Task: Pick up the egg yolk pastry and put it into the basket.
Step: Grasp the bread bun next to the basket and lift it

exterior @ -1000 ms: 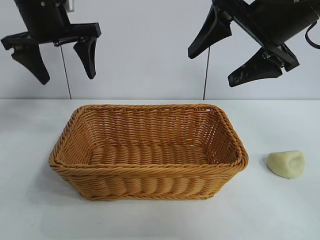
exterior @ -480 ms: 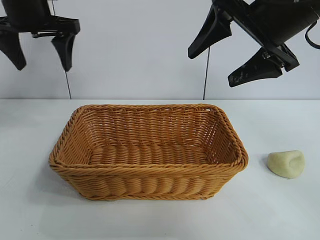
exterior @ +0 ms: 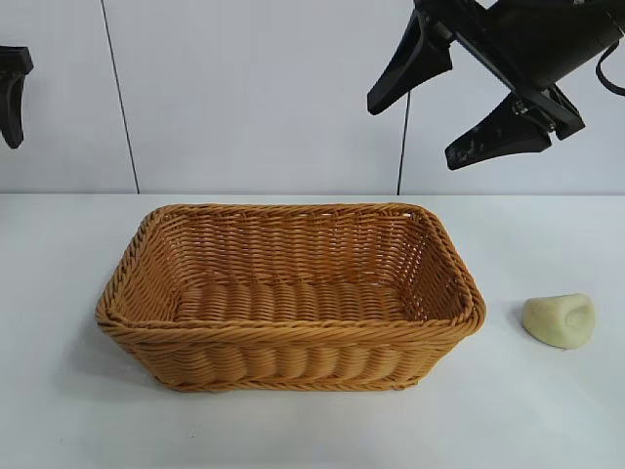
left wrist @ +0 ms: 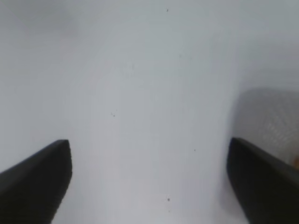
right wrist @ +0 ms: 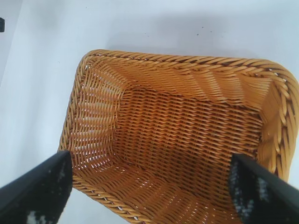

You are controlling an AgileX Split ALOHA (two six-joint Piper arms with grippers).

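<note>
A plain pale wall stands behind a white bench (exterior: 59,410), and the basket (exterior: 293,366) sits in the middle of it, long side toward the outside camera. The egg yolk pastry (exterior: 559,319) lies on the bare bench just off the basket's right end, apart from the rim, with its dented face turned up and to the right.

The right gripper (exterior: 454,103) hangs high above the basket's right half, its jaws spread wide and holding nothing. In its own wrist view it looks down into the basket at a slant, and the pastry does not show there at all. So the pastry lies to the right of those jaws and well below them; the reach probably calls for a shift rightward past the basket's end before any descent.

The left gripper (exterior: 10,93) is at the far left edge, high up, only partly in view. Its wrist view shows its jaws apart over bare bench, empty. The whole basket lies between it and the pastry, so the right arm is clearly the nearer one.
</note>
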